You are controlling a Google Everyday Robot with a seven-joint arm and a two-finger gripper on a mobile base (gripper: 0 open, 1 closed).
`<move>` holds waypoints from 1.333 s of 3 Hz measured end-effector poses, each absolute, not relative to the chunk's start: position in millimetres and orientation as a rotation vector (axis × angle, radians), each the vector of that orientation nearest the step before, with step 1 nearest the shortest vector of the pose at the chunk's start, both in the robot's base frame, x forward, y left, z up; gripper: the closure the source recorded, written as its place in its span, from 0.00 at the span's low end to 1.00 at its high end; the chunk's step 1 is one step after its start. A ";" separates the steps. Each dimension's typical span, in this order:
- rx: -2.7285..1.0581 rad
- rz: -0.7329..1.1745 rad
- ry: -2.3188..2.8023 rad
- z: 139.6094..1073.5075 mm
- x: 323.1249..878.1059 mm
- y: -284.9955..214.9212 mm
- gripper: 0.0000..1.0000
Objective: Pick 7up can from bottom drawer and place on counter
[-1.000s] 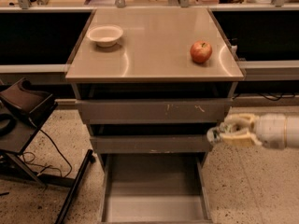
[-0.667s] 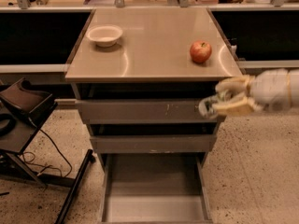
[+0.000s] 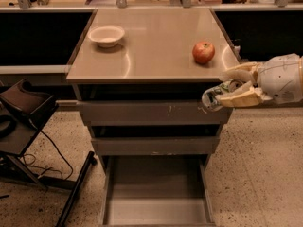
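Jaws closed on 7up can [image 3: 221,92], beside counter [image 3: 156,41] front-right corner, near apple [image 3: 203,52]

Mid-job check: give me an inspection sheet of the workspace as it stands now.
Surface: counter glossy tan-grey, holding two items.
Job's things: 7up can held in the pincer, just off the counter's front right corner; bottom drawer pulled open, nothing seen inside.
Clutter: white bowl on the counter's left side; red apple on its right side, near the front.
Grippers: pincer shut on the can, beside the top drawer's right end.
Cables: dark cable on the floor, left.
Surroundings: black stand at left; speckled floor.
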State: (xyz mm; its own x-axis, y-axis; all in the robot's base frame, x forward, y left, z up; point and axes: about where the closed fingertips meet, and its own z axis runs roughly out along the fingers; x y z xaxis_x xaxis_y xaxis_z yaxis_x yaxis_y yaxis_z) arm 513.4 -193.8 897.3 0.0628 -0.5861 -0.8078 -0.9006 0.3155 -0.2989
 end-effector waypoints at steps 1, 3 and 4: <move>-1.422 0.456 1.522 944.3 519.2 -170.5 1.00; -1.580 0.471 1.686 1019.0 542.2 -162.2 1.00; -1.592 0.461 1.780 1020.5 586.3 -155.6 1.00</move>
